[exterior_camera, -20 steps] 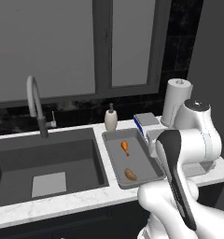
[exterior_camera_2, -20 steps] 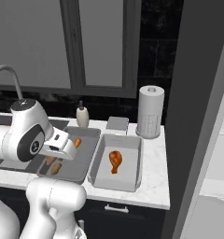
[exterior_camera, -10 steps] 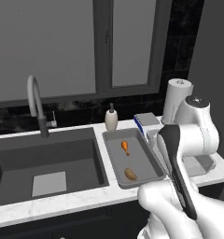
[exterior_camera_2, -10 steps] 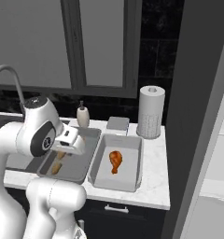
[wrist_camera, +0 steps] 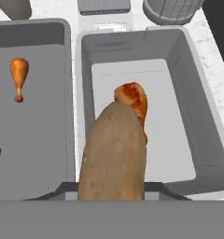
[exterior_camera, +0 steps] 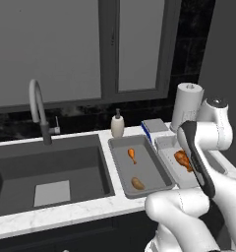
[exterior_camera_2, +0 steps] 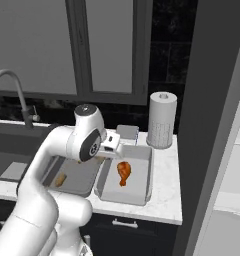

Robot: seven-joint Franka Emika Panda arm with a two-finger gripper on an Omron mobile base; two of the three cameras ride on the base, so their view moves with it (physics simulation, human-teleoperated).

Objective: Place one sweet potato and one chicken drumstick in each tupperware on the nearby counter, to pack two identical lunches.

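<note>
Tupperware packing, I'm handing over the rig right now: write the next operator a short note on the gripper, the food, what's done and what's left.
Gripper: shut on a sweet potato, hovering over the right tupperware.
Right tupperware: holds one chicken drumstick; no sweet potato in it yet.
Left tupperware: one chicken drumstick and one sweet potato inside.
Both tupperware sit side by side on the counter, right of the sink.
Done: left lunch packed.
Left: lower and release the held sweet potato beside the drumstick in the right tupperware.
</note>
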